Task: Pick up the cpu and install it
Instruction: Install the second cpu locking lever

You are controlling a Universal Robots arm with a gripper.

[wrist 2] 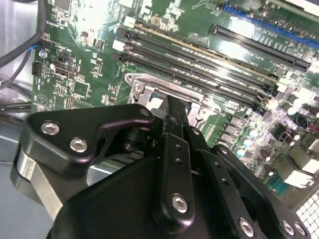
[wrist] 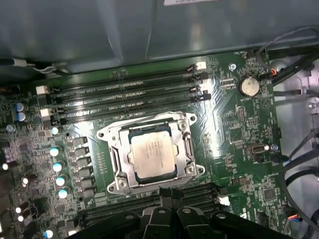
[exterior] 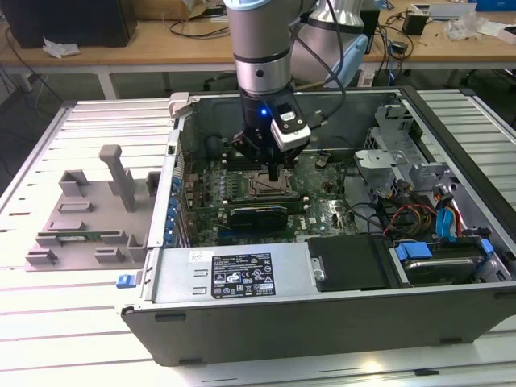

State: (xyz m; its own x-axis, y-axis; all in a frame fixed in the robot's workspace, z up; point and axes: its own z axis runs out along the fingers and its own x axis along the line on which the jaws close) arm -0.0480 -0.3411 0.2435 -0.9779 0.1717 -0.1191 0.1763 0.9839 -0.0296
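Hovering just above the socket (wrist: 152,157), the tool (exterior: 276,172), fingers pressed together and empty, leaves the cpu (wrist: 152,155) seated there, so installing appears nearly done.

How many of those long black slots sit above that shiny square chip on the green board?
4 in the first wrist view, running parallel between the cpu and the case wall; the nearest borders the socket frame. More slots lie on the chip's other side, partly hidden.

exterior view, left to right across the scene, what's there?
Grey plastic tray → computer case's left wall → pincer over the motherboard socket → silver drive cage → blue cables.
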